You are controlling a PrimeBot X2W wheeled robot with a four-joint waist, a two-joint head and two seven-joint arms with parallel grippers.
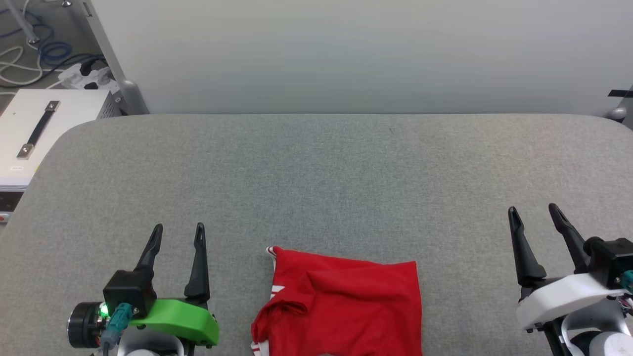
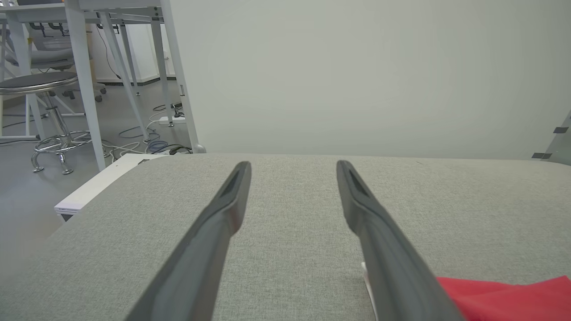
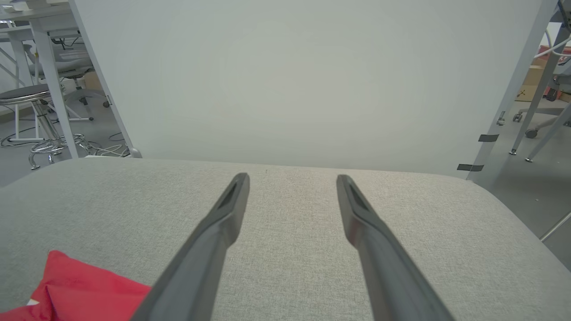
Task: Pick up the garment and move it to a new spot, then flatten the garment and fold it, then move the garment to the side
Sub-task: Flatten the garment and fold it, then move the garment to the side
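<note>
- Our left gripper (image 1: 179, 227) stands with its two dark fingers spread wide and nothing between them, pointing toward the far wall (image 1: 346, 49).
- Our right gripper (image 1: 532, 208) is spread just as wide and is also holding nothing, near the table's right side.
- The garment (image 1: 346, 301) lies rumpled on the grey padded table (image 1: 316, 173) between our two grippers, nearer the left one and touching neither. Striped trim shows on its left side, and its near part is cut off by the bottom of the head view.
- Beyond our fingertips we see a broad stretch of grey surface up to the far edge, which meets the wall; the corners are rounded.
- Off the far left corner we see a white case (image 1: 54, 118) with a handle, and cables (image 1: 29, 54) on the floor.
</note>
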